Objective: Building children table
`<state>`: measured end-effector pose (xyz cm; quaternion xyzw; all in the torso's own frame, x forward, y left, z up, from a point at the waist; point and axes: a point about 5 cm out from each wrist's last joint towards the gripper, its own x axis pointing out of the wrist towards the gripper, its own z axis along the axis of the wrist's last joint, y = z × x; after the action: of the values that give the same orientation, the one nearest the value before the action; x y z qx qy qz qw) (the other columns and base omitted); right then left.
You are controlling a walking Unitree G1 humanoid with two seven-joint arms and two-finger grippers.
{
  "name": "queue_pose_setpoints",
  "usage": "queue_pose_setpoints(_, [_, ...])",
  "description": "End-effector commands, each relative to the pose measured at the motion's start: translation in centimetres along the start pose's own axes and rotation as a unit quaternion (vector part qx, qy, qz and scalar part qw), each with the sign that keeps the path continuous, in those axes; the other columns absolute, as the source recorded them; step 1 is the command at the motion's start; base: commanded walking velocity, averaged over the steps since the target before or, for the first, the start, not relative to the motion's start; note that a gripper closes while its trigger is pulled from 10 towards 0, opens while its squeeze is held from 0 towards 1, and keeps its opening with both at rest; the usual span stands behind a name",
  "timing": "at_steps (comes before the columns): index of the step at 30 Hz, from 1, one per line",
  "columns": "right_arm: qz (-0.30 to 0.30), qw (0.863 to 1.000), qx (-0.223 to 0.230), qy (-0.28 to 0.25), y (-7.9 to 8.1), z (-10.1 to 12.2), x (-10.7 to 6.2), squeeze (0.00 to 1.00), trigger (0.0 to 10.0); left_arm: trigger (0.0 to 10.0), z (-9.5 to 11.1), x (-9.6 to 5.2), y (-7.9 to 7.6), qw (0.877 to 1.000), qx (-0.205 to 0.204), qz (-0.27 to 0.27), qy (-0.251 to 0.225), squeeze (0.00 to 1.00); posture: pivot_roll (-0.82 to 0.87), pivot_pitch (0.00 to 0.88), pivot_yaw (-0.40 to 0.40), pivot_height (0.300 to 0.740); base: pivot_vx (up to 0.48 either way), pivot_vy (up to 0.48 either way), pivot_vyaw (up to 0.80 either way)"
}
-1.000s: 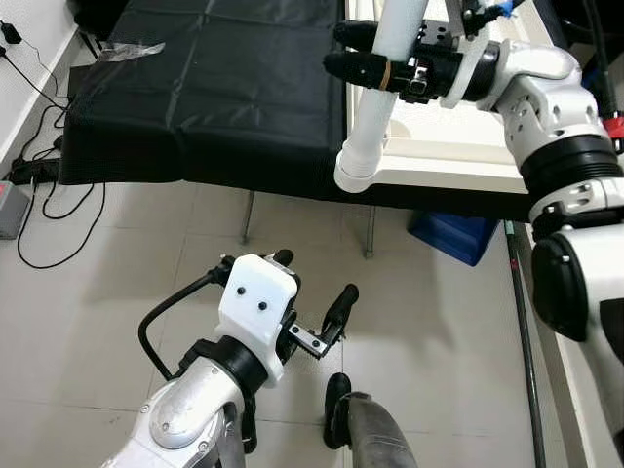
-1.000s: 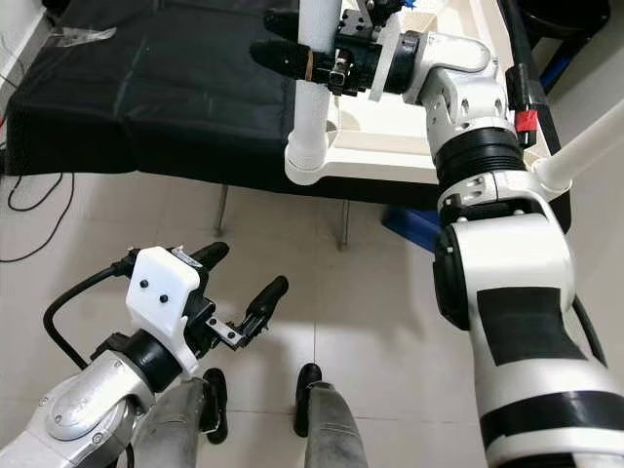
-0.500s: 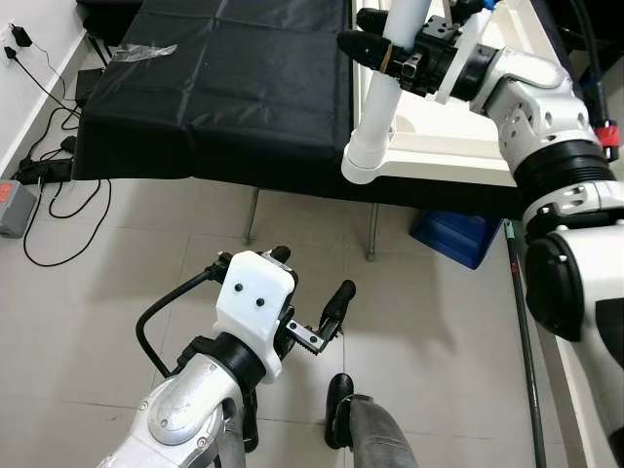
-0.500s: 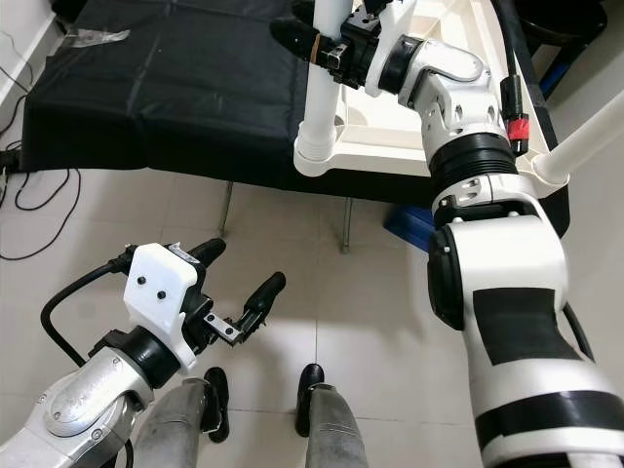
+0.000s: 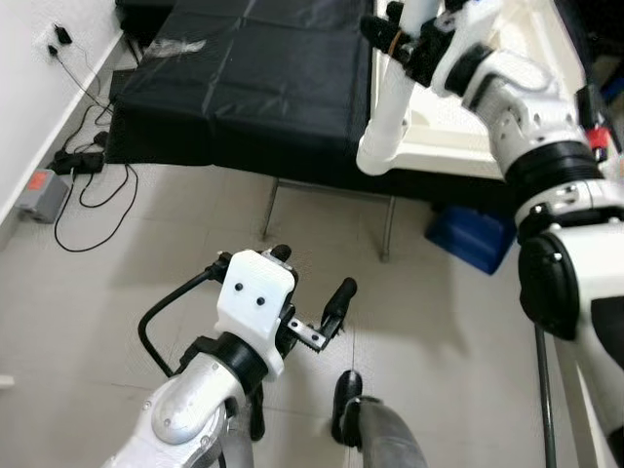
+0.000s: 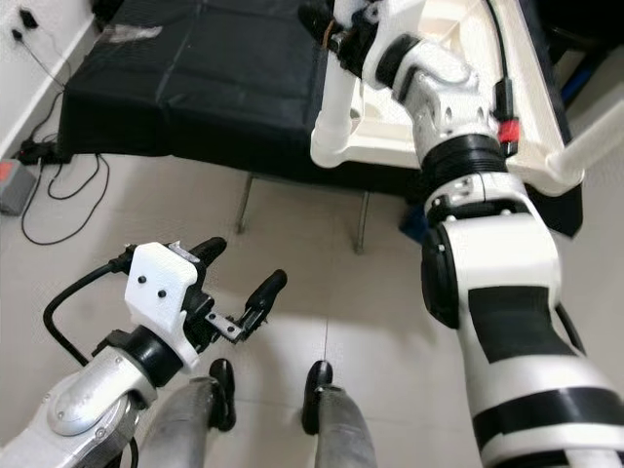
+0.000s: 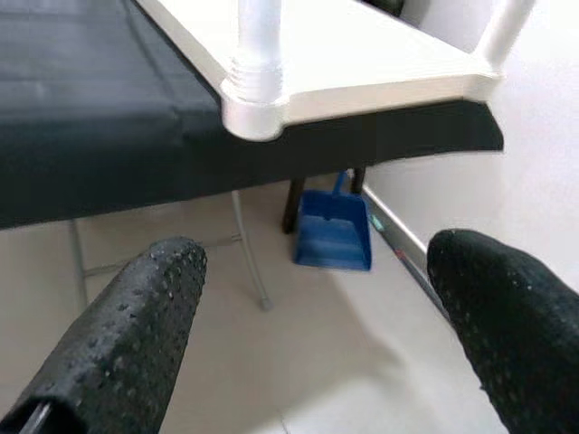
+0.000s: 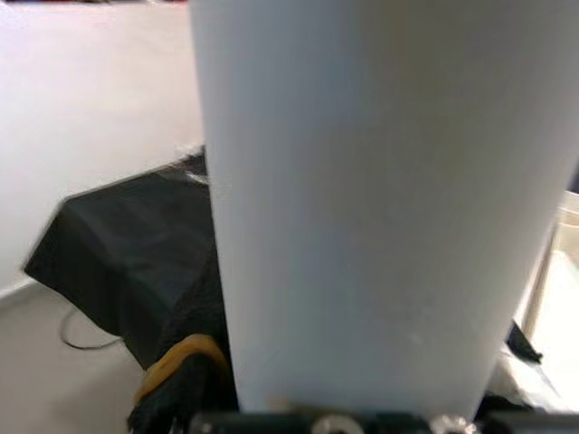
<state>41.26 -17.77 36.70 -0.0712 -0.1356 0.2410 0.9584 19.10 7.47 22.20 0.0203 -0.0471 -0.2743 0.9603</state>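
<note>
I count: one white tabletop (image 5: 458, 146), upside down on one black-covered desk (image 5: 253, 88). Two white legs visible: (image 5: 390, 107), (image 7: 502, 32). One blue dustpan (image 7: 333, 237). Two grippers: left (image 5: 312, 292), right (image 5: 395, 39). One grey box (image 5: 41, 192) on floor.

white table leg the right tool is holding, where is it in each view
Left eye view: white table leg, upper right, gripped by the right tool.
Right eye view: upper middle, at the white tabletop's corner.
Left wrist view: top centre, past the open left tool.
Right wrist view: close up, centre.
Shared landmark: black cloth-covered table.
</note>
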Motion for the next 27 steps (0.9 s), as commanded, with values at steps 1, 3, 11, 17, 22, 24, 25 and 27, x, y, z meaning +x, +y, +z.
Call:
queue_pose_setpoints(1, [-0.076,0.993,0.022,0.082,-0.2,-4.5,-0.5,0.00,0.0,10.0,-0.6,-0.3,-0.2,1.000,-0.012,-0.006,0.015,0.00,0.17,0.435,-0.071,0.740,0.000,0.000,0.00])
queue_pose_setpoints(3, [-0.076,0.993,0.022,0.082,-0.2,-4.5,-0.5,0.00,0.0,10.0,-0.6,-0.3,-0.2,1.000,-0.012,-0.006,0.015,0.00,0.17,0.435,-0.071,0.740,0.000,0.000,0.00])
queue_pose_setpoints(11, [-0.185,0.980,0.028,0.073,-1.3,-4.3,-0.8,0.00,0.0,10.0,-0.6,-0.2,-0.1,1.000,-0.012,-0.004,0.015,0.00,0.17,0.437,-0.070,0.740,0.000,0.000,0.00])
queue_pose_setpoints(17, [-0.258,0.964,0.033,0.064,-2.2,-4.0,-1.2,0.00,0.0,10.0,-0.7,-0.2,-0.1,1.000,-0.009,-0.005,0.016,0.00,0.17,0.437,-0.072,0.740,0.000,0.000,0.00])
queue_pose_setpoints(22, [-0.297,0.952,0.038,0.058,-2.3,-4.0,-1.2,0.00,0.0,10.0,-0.7,-0.2,-0.1,1.000,-0.009,-0.005,0.016,0.00,0.17,0.437,-0.072,0.740,0.000,0.000,0.00])
queue_pose_setpoints(24, [-0.310,0.948,0.035,0.057,-2.1,-4.0,-1.1,0.00,0.0,10.0,-0.7,-0.2,-0.1,1.000,-0.009,-0.005,0.015,0.00,0.17,0.437,-0.072,0.740,0.000,0.000,0.00])
queue_pose_setpoints(25, [-0.310,0.948,0.035,0.057,-2.1,-4.0,-1.1,0.00,0.0,10.0,-0.7,-0.2,-0.1,1.000,-0.009,-0.005,0.015,0.00,0.17,0.437,-0.072,0.740,0.000,0.000,0.00])
queue_pose_setpoints(27, [-0.325,0.944,0.027,0.057,-2.0,-4.0,-1.0,0.00,0.0,10.0,-0.6,-0.2,0.0,1.000,-0.009,-0.004,0.015,0.00,0.18,0.436,-0.073,0.740,0.000,0.000,0.00])
